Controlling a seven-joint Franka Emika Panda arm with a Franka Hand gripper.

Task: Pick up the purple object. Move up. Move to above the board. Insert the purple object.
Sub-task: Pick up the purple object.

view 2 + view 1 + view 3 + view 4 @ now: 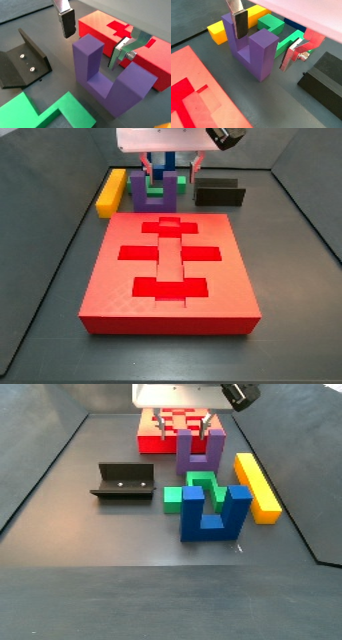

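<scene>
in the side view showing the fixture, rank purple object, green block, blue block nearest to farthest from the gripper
1. purple object: directly under the gripper, fingers straddling one prong.
2. green block: mid-floor, beyond the purple object.
3. blue block: farthest, on the green block's far side.

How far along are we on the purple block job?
Nothing is finished. The matte purple U-shaped block stands on the floor behind the red slotted board. In hand: the gripper is open, fingers straddling one prong, not closed. Left: grasp, lift, carry over, insert.

yellow bar [257, 486], green block [191, 492], blue block [215, 513], fixture [127, 482]
</scene>
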